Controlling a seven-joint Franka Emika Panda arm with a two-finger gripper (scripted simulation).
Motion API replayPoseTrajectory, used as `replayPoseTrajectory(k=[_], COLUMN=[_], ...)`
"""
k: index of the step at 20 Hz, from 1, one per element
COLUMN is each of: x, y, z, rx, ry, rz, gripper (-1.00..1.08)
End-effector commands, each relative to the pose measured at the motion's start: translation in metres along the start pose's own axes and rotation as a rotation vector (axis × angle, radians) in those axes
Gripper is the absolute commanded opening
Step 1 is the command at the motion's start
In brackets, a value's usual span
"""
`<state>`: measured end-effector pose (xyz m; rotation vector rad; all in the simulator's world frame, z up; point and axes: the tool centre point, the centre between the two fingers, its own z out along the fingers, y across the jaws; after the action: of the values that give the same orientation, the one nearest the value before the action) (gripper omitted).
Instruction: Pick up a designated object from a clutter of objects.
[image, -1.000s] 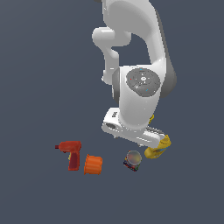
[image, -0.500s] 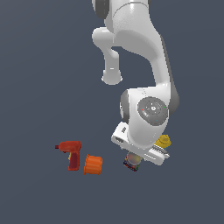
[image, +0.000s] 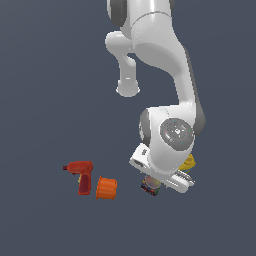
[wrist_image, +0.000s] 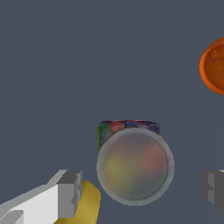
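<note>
The multicoloured can (wrist_image: 134, 164) stands upright with its silvery-grey top facing the wrist camera. It sits between my two grey fingertips (wrist_image: 70, 192), which stand apart on either side without touching it. My gripper (wrist_image: 142, 190) is open. In the exterior view the can (image: 150, 185) shows only partly, under the white hand of the arm (image: 165, 172), so the fingers are hidden there.
The ribbed orange cup (image: 106, 188) lies to the exterior view's left of the can, and shows at the wrist view's edge (wrist_image: 214, 65). The red toy drill (image: 81, 175) lies further left. A yellow object (image: 189, 161) sits behind the hand; it shows by one finger (wrist_image: 85, 203).
The arm has come down and moved toward the exterior view's right. The hand now sits low over the can and covers part of it and of the yellow object.
</note>
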<state>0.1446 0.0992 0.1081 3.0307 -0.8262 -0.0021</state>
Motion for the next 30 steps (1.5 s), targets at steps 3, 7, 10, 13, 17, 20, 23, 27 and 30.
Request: replayPoseTrajectory(k=[3,7,10,13,17,20,23,27,30], x=[0.0,0.0,-0.001,0.0,0.001,0.001,0.001,0.0,0.0], y=[0.0,0.0,0.0,0.0,-0.001,-0.001,-0.001,-0.001,0.0], z=[0.01,0.033,0.046,0.051,0.05,0.05,0.05,0.051,0.048], rx=[0.0,0.0,0.0,0.001,0.001,0.001,0.001,0.0,0.0], ry=[0.0,0.001,0.001,0.001,0.001,0.001,0.001,0.0,0.0], rz=[0.001,0.003,0.003,0.004,0.004,0.004,0.004,0.004,0.004], gripper=[1.0,1.0,1.0,1.0,-1.0,-1.0,-1.0,-1.0,-1.0])
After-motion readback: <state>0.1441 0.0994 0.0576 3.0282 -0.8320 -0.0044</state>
